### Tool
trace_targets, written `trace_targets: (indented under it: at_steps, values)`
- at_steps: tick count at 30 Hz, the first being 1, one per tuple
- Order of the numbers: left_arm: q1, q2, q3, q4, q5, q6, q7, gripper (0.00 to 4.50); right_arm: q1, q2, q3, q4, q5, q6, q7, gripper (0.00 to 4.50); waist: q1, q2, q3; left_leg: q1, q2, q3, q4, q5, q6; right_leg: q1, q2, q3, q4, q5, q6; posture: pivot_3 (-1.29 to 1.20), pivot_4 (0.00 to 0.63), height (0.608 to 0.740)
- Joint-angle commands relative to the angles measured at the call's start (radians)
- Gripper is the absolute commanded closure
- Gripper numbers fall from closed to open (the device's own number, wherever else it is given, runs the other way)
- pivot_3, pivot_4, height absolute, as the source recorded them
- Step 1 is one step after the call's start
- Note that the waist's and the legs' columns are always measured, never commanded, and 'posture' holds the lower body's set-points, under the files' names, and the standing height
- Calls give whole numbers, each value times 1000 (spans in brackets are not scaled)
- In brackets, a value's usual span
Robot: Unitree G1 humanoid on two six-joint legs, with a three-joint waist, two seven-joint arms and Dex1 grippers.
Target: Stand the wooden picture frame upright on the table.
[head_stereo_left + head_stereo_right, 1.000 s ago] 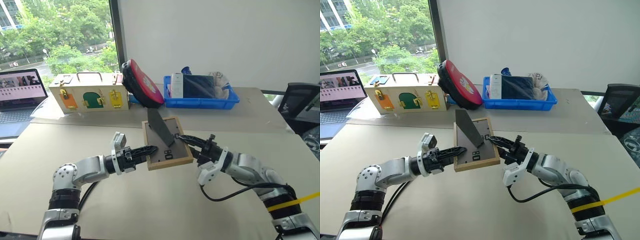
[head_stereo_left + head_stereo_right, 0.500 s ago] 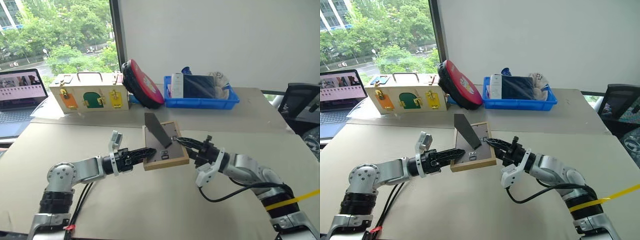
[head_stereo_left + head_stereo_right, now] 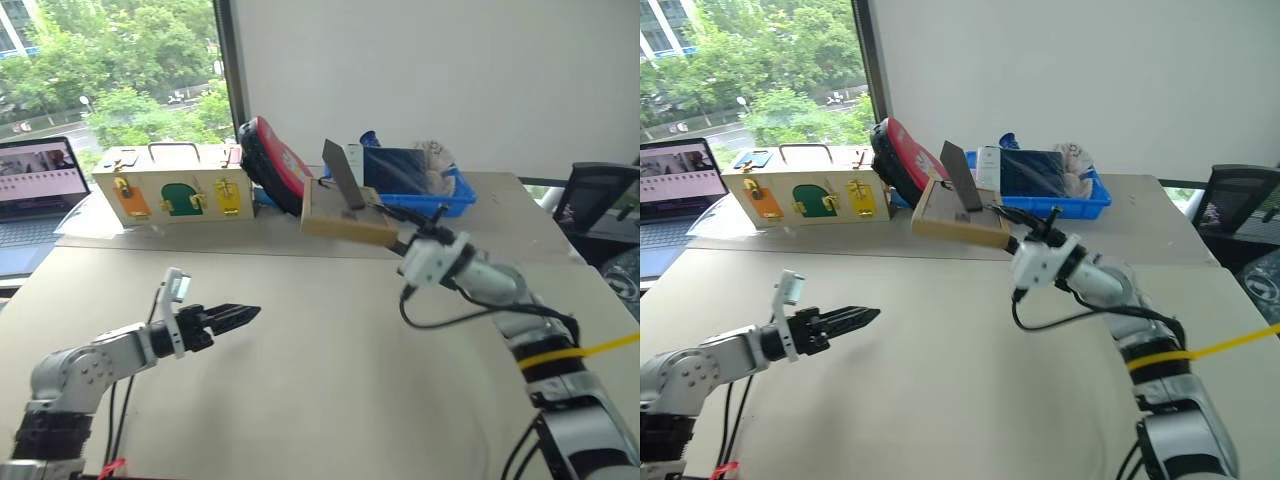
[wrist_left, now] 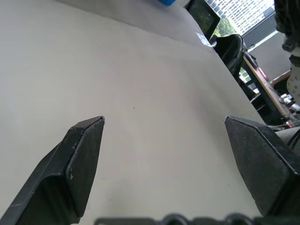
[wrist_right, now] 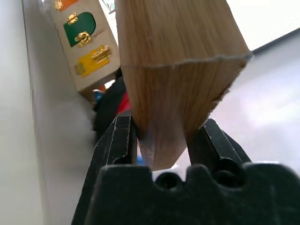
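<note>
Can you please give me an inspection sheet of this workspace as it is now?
Surface: table, pale beige.
Job's things: wooden picture frame held in the air, tilted, stand leg folded out.
Clutter: cream box with coloured latches, red round object, blue bin, laptop.
Grippers: right gripper shut on the frame's edge; left gripper open, holding nothing.
Cables: black cable at the right arm.
Surroundings: window, office chair.

Frame (image 3: 345, 215): small, light wood, dark grey back up, stand leg (image 3: 342, 178) folded out and sticking upward. Lifted clear of the worktop (image 3: 330, 350), lying nearly level and tilted slightly, one corner pinched in the right gripper (image 5: 161, 140). Worktop: broad, flat, pale beige.
</note>
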Motion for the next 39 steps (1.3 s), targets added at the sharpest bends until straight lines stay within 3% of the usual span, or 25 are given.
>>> trace_targets:
  at_steps: [1,7,14,31,39]
  values:
    - [23,-18,7,-64,48,-48,-24,105,-112,15,-70,-19,257,344,219,3226,3,2,3,0,0,0,0,0,0,0,0,-1,0,0,0,0,150,713]
    - [49,-49,27,-83,65,-30,-16,105,-179,-7,-45,0,338,685,394,3228,12,4,6,-2,0,0,-1,-1,2,-3,0,-1,0,0,0,0,150,713]
    - [72,-32,55,-67,95,-38,-28,105,-268,-5,0,174,259,868,420,3229,13,5,7,-2,0,0,0,-1,2,-4,0,-1,0,-1,0,0,150,713]
    - [38,-70,62,-46,137,-21,14,105,-384,38,104,460,141,981,684,3232,13,5,7,-7,0,0,-1,-1,2,-9,0,-1,0,-1,0,0,150,713]
    - [38,-82,65,-43,142,-6,20,105,-392,106,83,568,116,997,677,3232,-2,5,7,-6,0,0,0,-1,2,-8,0,-2,1,-1,0,0,150,713]
